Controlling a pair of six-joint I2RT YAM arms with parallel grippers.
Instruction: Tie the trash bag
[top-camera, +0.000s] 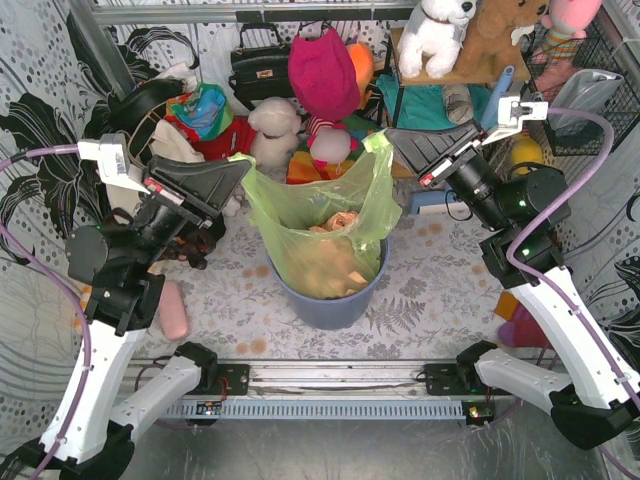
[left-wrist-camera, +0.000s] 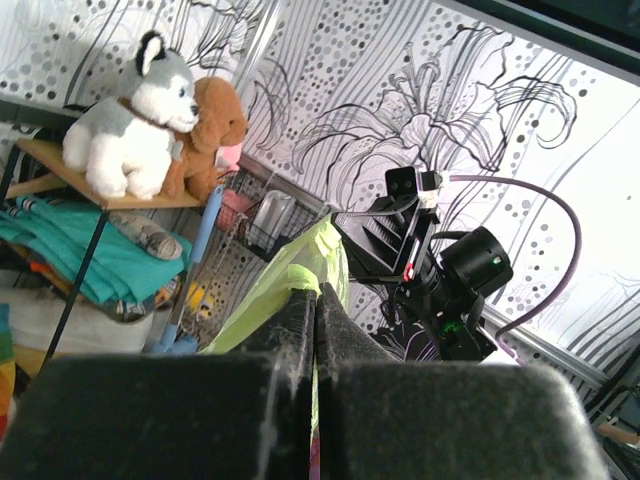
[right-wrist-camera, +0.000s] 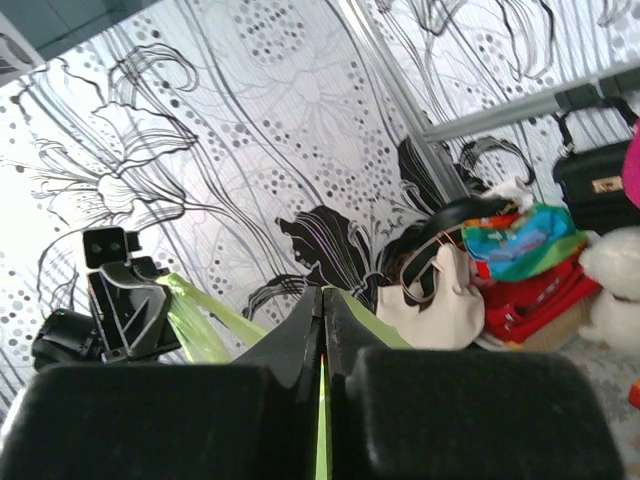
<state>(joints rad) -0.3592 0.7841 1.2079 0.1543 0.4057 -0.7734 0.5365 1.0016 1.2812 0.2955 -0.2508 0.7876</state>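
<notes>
We see the trash bag (top-camera: 318, 215) in the middle of the table (top-camera: 425, 290). Its lower part sits inside a round blue-grey bin (top-camera: 335, 308). The upper part of the bag rises above the bin rim, and its mouth is open toward the top camera. Brownish-tan waste (top-camera: 335, 250) shows inside it.

The 2 upper corners of the bag are lifted, 1 to each side. The left gripper (top-camera: 242, 163) is at the left corner, and its fingers are pressed together on the green plastic. In the left wrist view we see the green film running up between the closed fingers. The right gripper (top-camera: 390, 137) is at the right corner, a little farther from us than the left one. It also pinches the plastic, and in the right wrist view a thin green line shows between its 2 closed fingers. The rim of the bag is stretched between the 2 grippers, above the bin.

Far behind the bag lie many soft things. At the far left there is a cream tote bag (right-wrist-camera: 445, 300) with dark straps, and a black handbag (top-camera: 262, 62) stands at the far wall. At the far right a white plush dog (top-camera: 437, 32) sits on a wooden shelf (top-camera: 470, 74).
</notes>
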